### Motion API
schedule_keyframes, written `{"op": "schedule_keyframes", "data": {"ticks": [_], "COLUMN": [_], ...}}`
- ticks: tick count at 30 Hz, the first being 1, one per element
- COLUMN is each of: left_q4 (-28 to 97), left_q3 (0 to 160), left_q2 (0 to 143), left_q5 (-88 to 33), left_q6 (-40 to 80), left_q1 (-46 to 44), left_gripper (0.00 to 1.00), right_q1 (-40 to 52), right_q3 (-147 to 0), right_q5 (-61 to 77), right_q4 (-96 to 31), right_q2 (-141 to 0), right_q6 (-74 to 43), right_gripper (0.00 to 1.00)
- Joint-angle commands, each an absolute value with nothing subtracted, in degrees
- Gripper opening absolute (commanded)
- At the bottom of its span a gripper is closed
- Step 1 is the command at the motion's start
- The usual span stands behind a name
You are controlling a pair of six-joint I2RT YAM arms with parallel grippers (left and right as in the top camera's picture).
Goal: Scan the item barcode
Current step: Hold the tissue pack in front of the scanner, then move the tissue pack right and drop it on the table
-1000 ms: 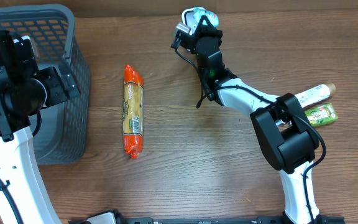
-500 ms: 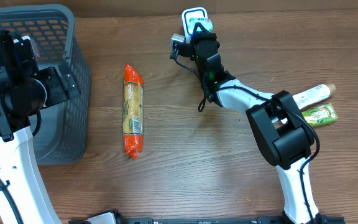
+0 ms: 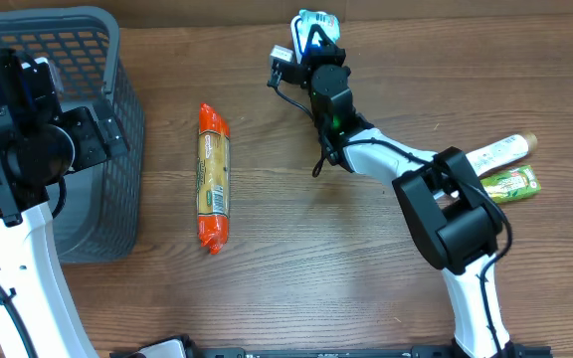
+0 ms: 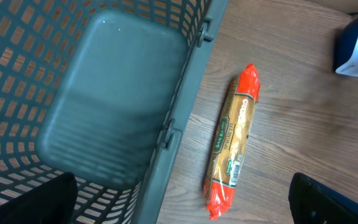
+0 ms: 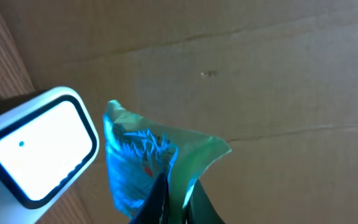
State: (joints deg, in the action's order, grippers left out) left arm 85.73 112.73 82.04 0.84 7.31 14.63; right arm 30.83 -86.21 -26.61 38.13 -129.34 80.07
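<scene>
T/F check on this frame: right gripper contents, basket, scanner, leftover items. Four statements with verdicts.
1. The right gripper is shut on a blue-green pouch. True.
2. The orange-ended packet is in the basket. False: it lies on the table beside the basket.
3. The pouch is close to the scanner. True.
4. The tube and green packet sit next to the basket. False: they lie at the opposite side of the table.

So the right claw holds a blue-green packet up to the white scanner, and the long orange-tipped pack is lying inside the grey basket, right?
Not quite. The long orange-tipped pack lies on the wooden table beside the grey basket, not inside it; the left wrist view shows this. The right claw does hold the blue-green packet by the white scanner.
</scene>
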Motion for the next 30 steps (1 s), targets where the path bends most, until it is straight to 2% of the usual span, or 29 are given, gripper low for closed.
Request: {"op": "schedule_keyframes", "data": {"ticks": [1,5,9,17,23,30], "left_q4": [85.5,85.4,85.5,85.5,85.4,85.5], "left_q3": [112.6,112.6,112.6,112.6,112.6,112.6], "left_q2": [82.3,82.3,82.3,82.3,82.3,82.3], "left_q5": [0.4,0.4,0.4,0.4,0.4,0.4], "left_q6": [7.7,7.7,7.7,7.7,7.7,7.7], "left_q1": [14.6,14.6,14.6,14.6,14.6,14.6], "left_gripper": [1.00,1.00,1.00,1.00,1.00,1.00], "right_q1": [32.0,32.9,32.8,27.8,19.2,5.1], "right_q3": [-87.5,-87.5,-87.5,-87.5,-87.5,-85.7], "right_q5": [-28.8,-24.3,-18.5,2.3,8.1,8.3], "right_q4": [32.3,14.5,-0.9,-27.6,-46.6,-65.5], "right_q2": [-118.8,-110.3,-101.8,-85.1,-76.7,-76.4], "right_q6": [71.0,59.1,39.2,7.8,-8.2,-10.7], "right_gripper": [0.04,0.04,0.04,0.04,0.04,0.04]}}
